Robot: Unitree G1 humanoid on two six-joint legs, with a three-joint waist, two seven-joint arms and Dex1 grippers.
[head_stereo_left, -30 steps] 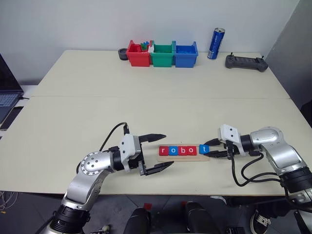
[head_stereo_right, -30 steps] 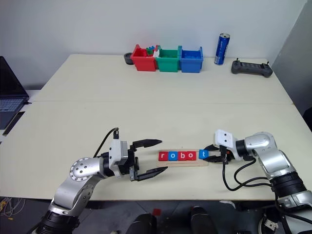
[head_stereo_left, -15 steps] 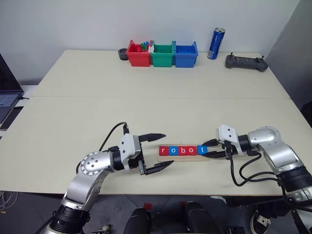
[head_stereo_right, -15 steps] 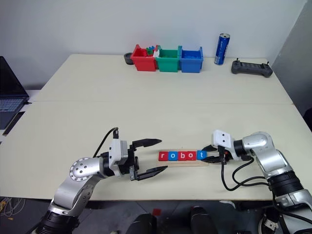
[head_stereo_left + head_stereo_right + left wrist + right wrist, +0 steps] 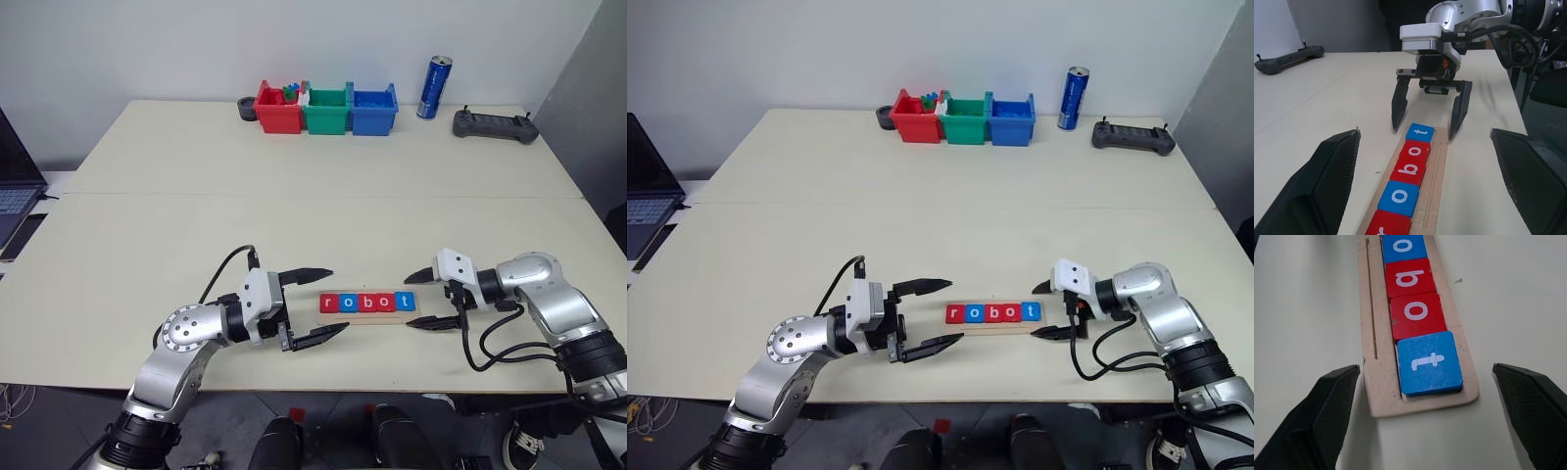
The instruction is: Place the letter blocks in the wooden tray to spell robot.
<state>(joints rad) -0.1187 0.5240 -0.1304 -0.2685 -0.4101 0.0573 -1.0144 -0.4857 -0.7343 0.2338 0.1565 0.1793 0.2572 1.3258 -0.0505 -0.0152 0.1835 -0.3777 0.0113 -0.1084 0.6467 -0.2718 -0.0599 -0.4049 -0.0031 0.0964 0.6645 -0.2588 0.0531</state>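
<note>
The wooden tray [image 5: 369,317] lies near the table's front edge. Five letter blocks sit in it in a row: red r [image 5: 327,304], blue o [image 5: 347,304], red b [image 5: 366,304], red o [image 5: 386,303] and blue t [image 5: 406,302]. My right gripper [image 5: 409,302] is open, with one finger on each side of the tray's right end and the t block [image 5: 1427,363] lying free between them. Off the tray's left end, my left gripper [image 5: 340,300] is open and holds nothing. The left wrist view shows the row [image 5: 1411,164] running away from it.
Red [image 5: 279,112], green [image 5: 325,112] and blue [image 5: 373,112] bins stand at the table's far edge, with a blue can [image 5: 434,87] and a black controller [image 5: 495,125] to their right. A laptop [image 5: 15,191] sits off the table's left side.
My right gripper has opened and let go of the t block, which now lies flat in the tray after the second o. The left arm has not moved.
</note>
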